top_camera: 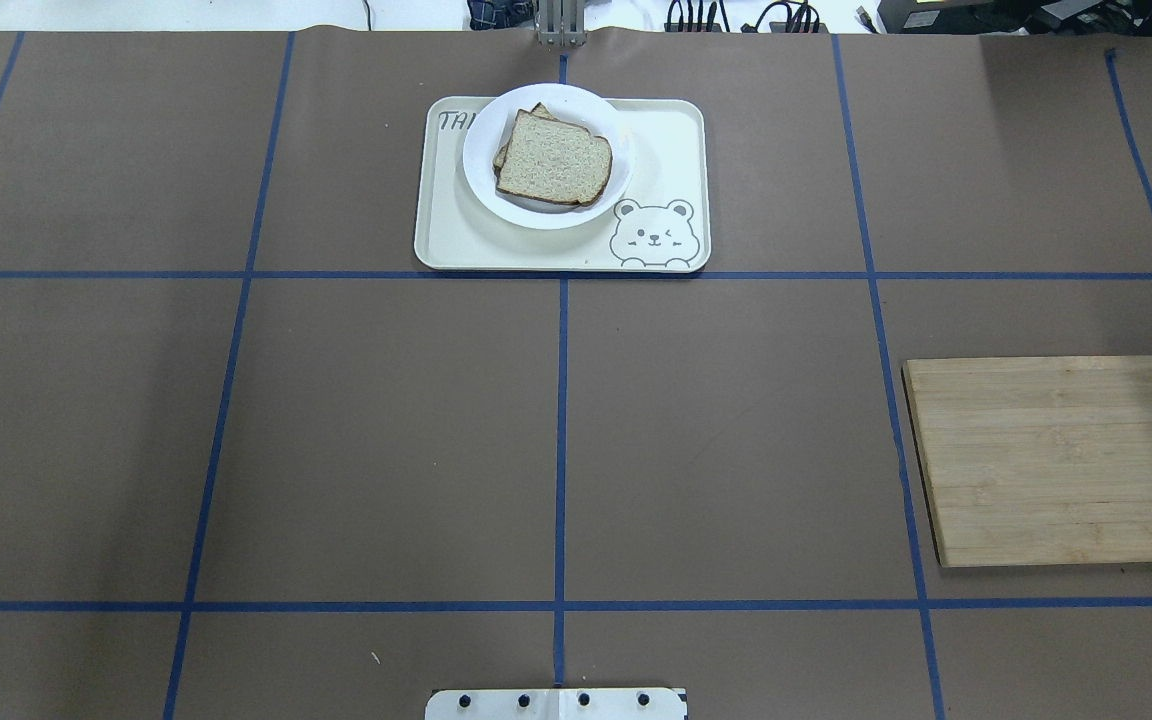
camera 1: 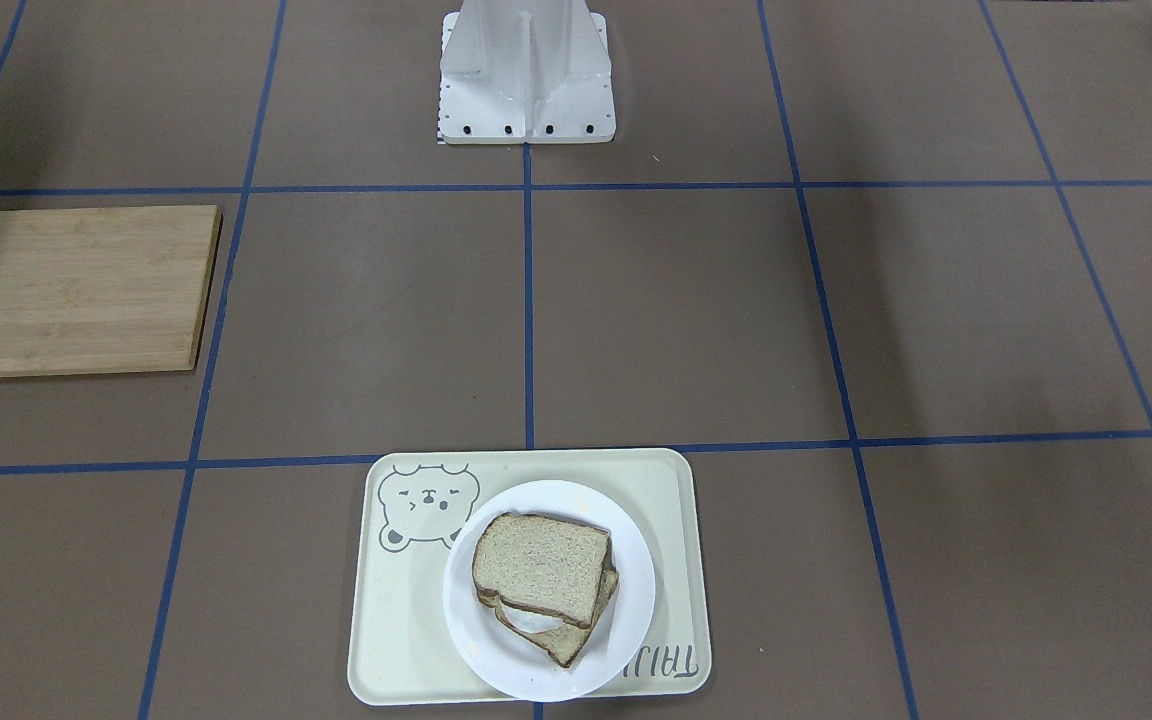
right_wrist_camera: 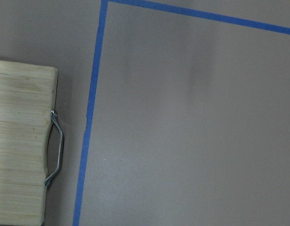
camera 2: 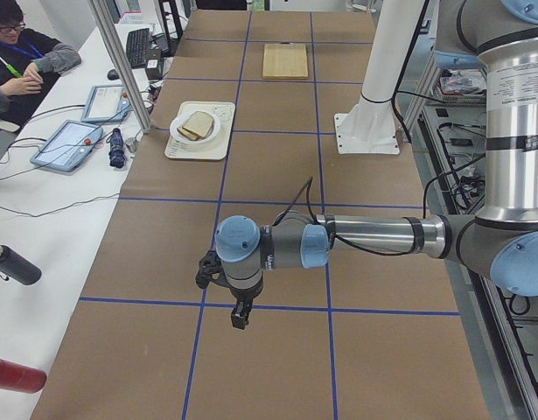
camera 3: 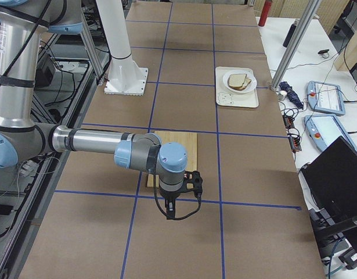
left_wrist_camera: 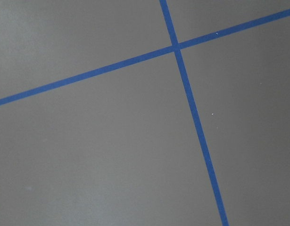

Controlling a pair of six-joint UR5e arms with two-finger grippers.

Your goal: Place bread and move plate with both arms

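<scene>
The plain bread slice (camera 1: 539,568) lies on top of a second slice on the white plate (camera 1: 636,600). The plate stands on the cream bear tray (camera 1: 671,500) at the table's far edge, as the overhead view shows for the bread (top_camera: 553,158), plate (top_camera: 481,170) and tray (top_camera: 656,140). My left gripper (camera 2: 238,317) shows only in the exterior left view, hanging over bare table far from the plate. My right gripper (camera 3: 172,212) shows only in the exterior right view, near the cutting board. I cannot tell whether either is open or shut. The left wrist view shows only table; the right one also shows part of the cutting board.
A bamboo cutting board (top_camera: 1056,460) with a metal handle (right_wrist_camera: 55,148) lies on my right side. The white pedestal (camera 1: 526,70) stands at the robot's base. Blue tape lines grid the brown table. An operator (camera 2: 24,61) sits beside a side table with tablets.
</scene>
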